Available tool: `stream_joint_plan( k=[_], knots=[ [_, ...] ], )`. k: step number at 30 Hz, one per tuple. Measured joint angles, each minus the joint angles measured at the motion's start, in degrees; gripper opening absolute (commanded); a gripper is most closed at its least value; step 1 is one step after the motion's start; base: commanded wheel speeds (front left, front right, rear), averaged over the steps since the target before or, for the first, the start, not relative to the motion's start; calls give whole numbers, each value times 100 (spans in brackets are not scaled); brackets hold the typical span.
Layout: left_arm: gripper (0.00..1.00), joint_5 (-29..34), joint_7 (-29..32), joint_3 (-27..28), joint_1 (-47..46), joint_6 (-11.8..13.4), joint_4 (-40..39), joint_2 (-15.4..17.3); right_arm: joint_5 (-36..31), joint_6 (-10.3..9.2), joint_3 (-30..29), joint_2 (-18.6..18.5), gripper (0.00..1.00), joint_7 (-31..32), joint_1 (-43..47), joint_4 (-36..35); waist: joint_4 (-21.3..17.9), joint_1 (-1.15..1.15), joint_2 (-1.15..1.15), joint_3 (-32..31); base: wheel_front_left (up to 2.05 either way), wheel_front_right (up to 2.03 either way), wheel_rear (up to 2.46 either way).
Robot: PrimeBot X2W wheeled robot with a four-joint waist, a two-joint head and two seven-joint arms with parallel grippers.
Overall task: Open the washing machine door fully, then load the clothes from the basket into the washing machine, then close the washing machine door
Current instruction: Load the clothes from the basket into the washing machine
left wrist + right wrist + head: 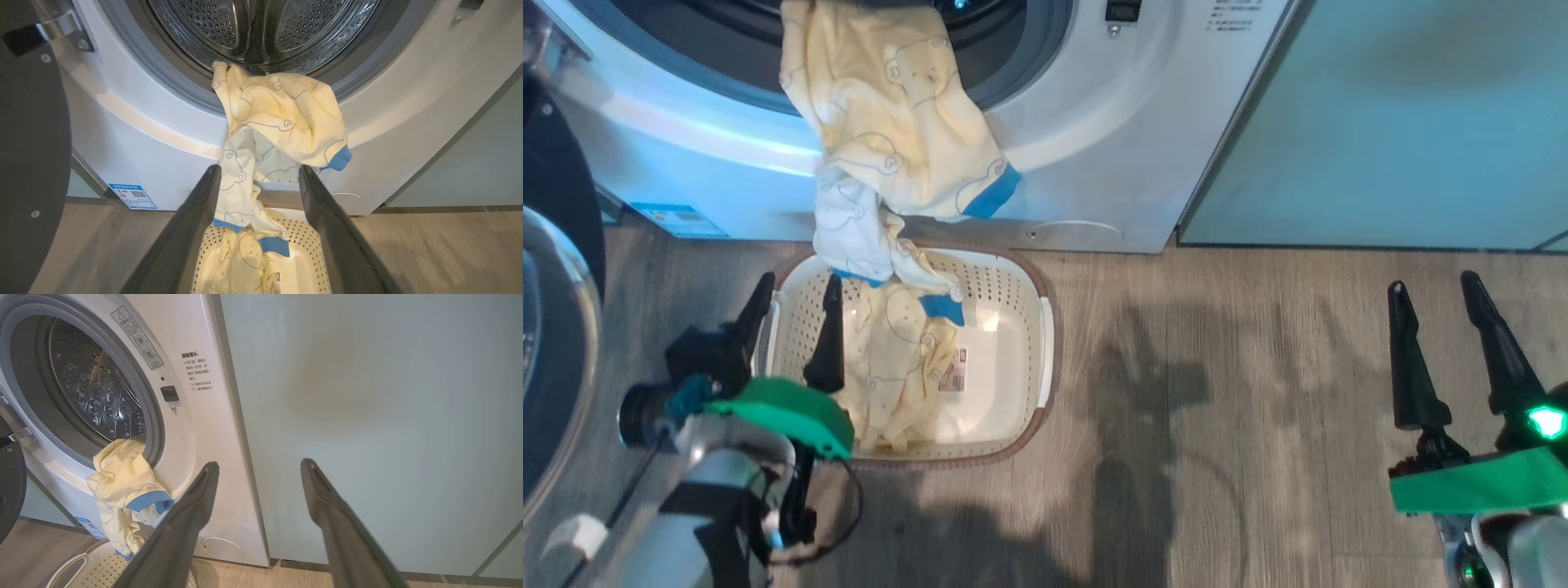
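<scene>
Door (32,143) open: done. Clothes (890,122) draped over washing machine (1094,163) drum lip, trailing into basket (1013,286) left half; loading unfinished, door closing left. Left gripper (799,286) at basket's left rim, right gripper (1433,282) over floor: both spread wide, empty.

The head view looked steeply down from above onto the floor (1258,408), with the washer (1094,163) along its top edge and the basket (1013,294) just below it. The left wrist view sat low and close, facing along its own fingers (184,237) up into the drum (310,24), over the basket's far end. The right wrist view stood further right, facing the washer's front and the green panel (367,416) beside it at a slant. All three views shared the clothes (890,122) hanging from the drum's mouth, the washer's front and part of the basket.
</scene>
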Motion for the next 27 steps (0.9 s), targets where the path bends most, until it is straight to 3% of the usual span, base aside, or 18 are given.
stream_joint_plan(
  k=[10,21,27],
  knots=[
    [100,-179,89,-82,-1023,-441,1366,-21,113,0,57,0,100,0,-257,-119,-110,0,0,586,0,0,0],
    [100,-276,10,1,-2764,-977,3185,-8,282,0,187,0,100,-1,-817,-311,-441,1,0,1609,0,0,0],
    [100,-272,-32,2,-3466,-1148,3902,16,345,0,193,0,100,-1,-875,-338,-620,1,0,1962,0,0,0]
  ],
)
